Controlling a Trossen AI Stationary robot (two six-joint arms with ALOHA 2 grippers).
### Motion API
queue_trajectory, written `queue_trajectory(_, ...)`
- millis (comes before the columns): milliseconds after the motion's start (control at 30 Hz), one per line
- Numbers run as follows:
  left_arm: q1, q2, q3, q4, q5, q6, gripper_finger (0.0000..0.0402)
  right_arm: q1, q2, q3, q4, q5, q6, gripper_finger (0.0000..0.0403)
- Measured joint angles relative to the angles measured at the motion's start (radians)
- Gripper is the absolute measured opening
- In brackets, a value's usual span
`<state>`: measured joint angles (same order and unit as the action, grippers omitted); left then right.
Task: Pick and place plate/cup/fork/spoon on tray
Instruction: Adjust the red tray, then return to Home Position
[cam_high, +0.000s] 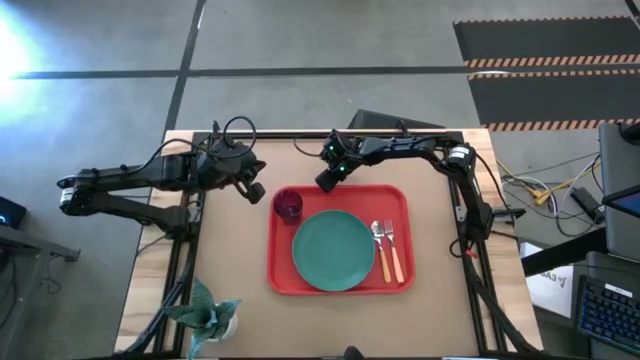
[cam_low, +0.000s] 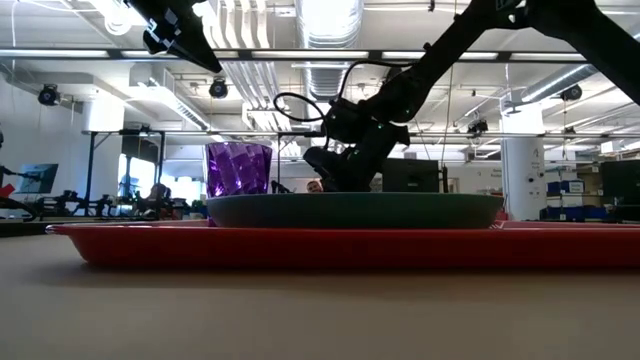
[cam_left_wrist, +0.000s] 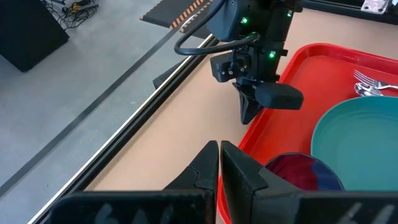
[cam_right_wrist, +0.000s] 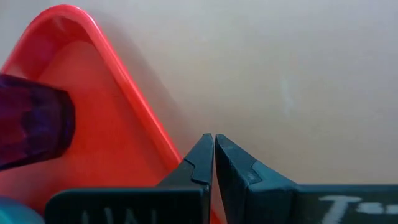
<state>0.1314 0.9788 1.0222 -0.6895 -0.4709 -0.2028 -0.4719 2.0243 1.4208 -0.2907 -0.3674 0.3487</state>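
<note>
Tan table (cam_high: 230, 290) on grey concrete floor (cam_high: 320, 50); both arms' jaws pressed together.

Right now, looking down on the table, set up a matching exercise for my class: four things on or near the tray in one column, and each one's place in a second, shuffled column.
Column 1
1. cup
2. plate
3. fork
4. potted plant

Column 2
A. middle of the tray
B. off the tray, on the table near the picture's bottom left
C. tray's top-left corner in the picture
D. along the tray's right side, beside the spoon

Pairs: 1-C, 2-A, 3-D, 4-B
</note>
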Motion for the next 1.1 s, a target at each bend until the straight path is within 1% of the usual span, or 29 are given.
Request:
queue_trajectory(233, 0.0, 0.0, 0.0, 0.0, 0.0, 0.0, 0.0, -0.013, -0.001, 0.03, 0.0, 0.005, -0.02, 0.0008)
queue_trajectory(333, 0.0, 0.0, 0.0, 0.0, 0.0, 0.0, 0.0, -0.026, -0.012, 0.053, -0.019, 0.025, -0.035, 0.0008)
queue_trajectory(500, 0.0, 0.0, -0.001, -0.006, 0.007, 0.0, 0.0, -0.044, -0.056, 0.106, -0.153, 0.106, -0.096, 0.0008)
queue_trajectory(633, 0.0, 0.0, -0.001, -0.01, 0.035, 0.0, 0.0, -0.049, -0.124, 0.142, -0.321, 0.155, -0.142, 0.0008)
queue_trajectory(733, 0.0, -0.005, -0.001, -0.011, 0.042, 0.007, 0.0, -0.048, -0.207, 0.157, -0.39, 0.159, -0.175, 0.0008)
queue_trajectory(867, 0.0, -0.037, 0.02, -0.063, 0.043, 0.008, 0.0, -0.032, -0.372, 0.158, -0.393, 0.159, -0.233, 0.0008)
queue_trajectory(1000, -0.002, -0.114, 0.024, -0.1, 0.042, 0.006, 0.0, -0.002, -0.572, 0.15, -0.384, 0.159, -0.252, 0.0008)
queue_trajectory(1100, -0.003, -0.196, 0.02, -0.121, 0.042, -0.028, 0.0, 0.031, -0.717, 0.136, -0.384, 0.159, -0.253, 0.0008)
